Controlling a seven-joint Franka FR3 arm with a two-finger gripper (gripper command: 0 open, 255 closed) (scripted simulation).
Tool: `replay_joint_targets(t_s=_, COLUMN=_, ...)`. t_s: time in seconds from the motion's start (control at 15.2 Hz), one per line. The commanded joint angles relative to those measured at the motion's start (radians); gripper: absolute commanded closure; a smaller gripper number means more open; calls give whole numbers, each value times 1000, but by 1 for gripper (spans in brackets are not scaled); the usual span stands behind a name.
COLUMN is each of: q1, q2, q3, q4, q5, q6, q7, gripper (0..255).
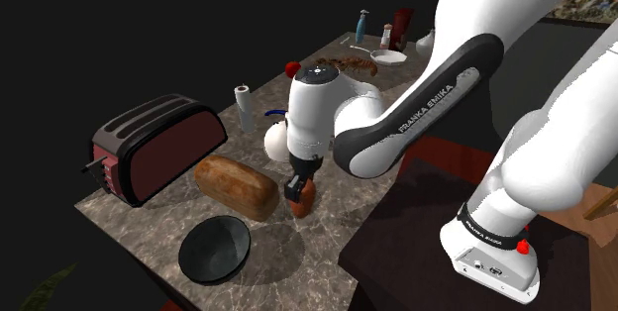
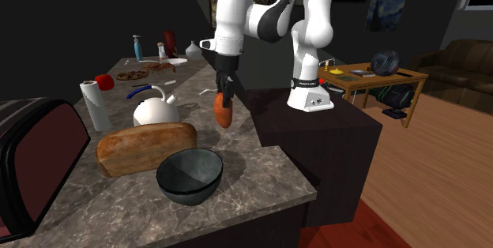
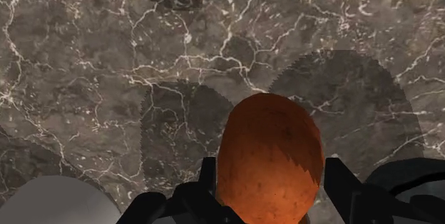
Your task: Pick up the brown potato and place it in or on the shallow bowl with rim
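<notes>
Wrist view first: one orange-brown potato is seen clamped between the two black fingers of the pincer, with veined marble underneath. From the second exterior view it's gripped at its top end and hangs lengthwise, apparently clear of the worktop, close to the long edge that runs beside the dark stand.

One dark bowl is counted, sitting near the worktop's corner, nearer that camera than the potato. Bare marble is left between the two, so that stretch is open.

One brown bread loaf is parked just beside the bowl, on the side away from the stand. One dark red toaster is set past the loaf, by the opposite edge. One white kettle and one paper towel roll are found behind the loaf.

Smaller stuff is crowded at the far end, well apart from the potato; it can't be counted with confidence.
</notes>
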Motion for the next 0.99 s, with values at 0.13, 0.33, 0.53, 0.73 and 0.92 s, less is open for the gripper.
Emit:
replay_joint_targets(t_s=0.13, q1=17, q2=-53, q3=-10, q4=13, q5=58, q6=-59, q7=-45, gripper=255)
replay_joint_targets(t_s=0.33, q1=16, q2=0, q3=22, q4=85, q5=13, q6=-88, q7=22, gripper=255)
replay_joint_targets(t_s=0.53, q1=21, q2=97, q3=61, q4=197, q5=-75, q6=-129, q7=132, gripper=255)
replay_joint_targets(t_s=0.73, q1=49, q2=201, q3=80, q4=318, q5=-163, q6=-182, q7=233, gripper=255)
replay_joint_targets(t_s=0.92, q1=98, q2=306, q3=81, q4=448, q5=-241, q6=-243, q7=319, gripper=255)
